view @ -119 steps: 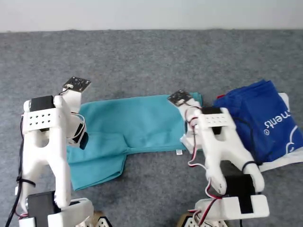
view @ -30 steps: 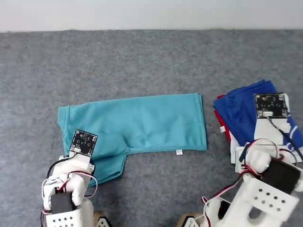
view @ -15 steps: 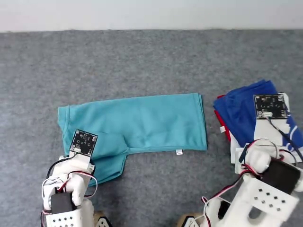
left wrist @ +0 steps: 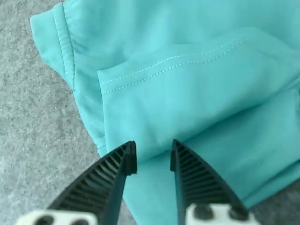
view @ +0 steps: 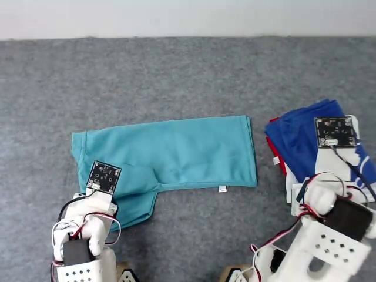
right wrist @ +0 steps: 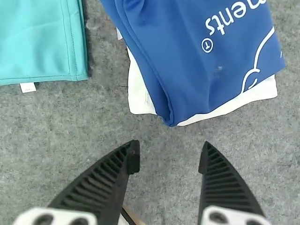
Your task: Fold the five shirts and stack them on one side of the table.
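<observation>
Throughout, grey carpeting runs back to a white wall.

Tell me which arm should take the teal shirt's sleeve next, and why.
Left. The left gripper, open, hangs right over the sleeve of the teal shirt. The right gripper, also open, hangs over bare table by the blue shirt, off the teal one.

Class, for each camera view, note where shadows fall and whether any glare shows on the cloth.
High view: soft, even light; the teal shirt has a faint shadow along its near edge, no glare. Left wrist view: a slim dark line under its folded layer. Right wrist view: shadowed carpet in the gap between teal shirt and blue shirt; no glare.
</observation>
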